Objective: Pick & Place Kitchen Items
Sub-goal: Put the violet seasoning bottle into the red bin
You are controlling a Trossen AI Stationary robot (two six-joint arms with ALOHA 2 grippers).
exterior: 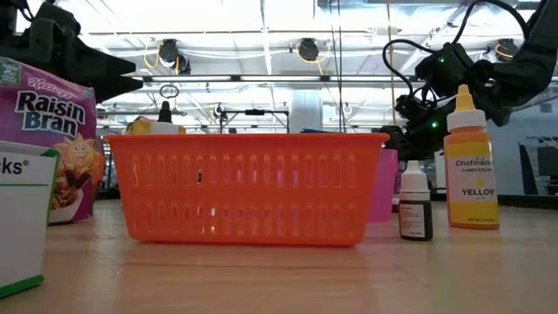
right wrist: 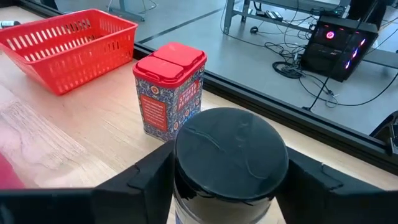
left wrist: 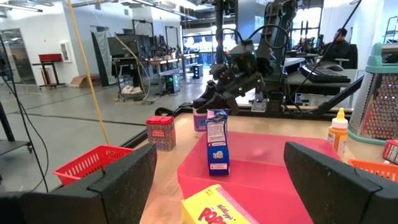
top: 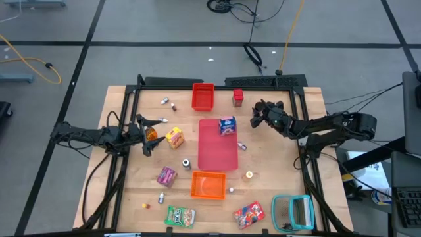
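Though label hidden, right gripper clamps dark-lidded jar.

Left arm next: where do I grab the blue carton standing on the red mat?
Grip the blue carton across its narrow upright body, mid-height, coming level from the left gripper's side. It stands upright and alone on the red mat, sides clear; the yellow carton lies between.

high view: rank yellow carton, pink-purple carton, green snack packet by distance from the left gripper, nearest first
From the left gripper, high view:
1. Yellow carton, right beside it, toward the table's middle.
2. Pink-purple carton, farther toward the near edge, left of the orange bin.
3. Green snack packet, farthest, at the near edge.
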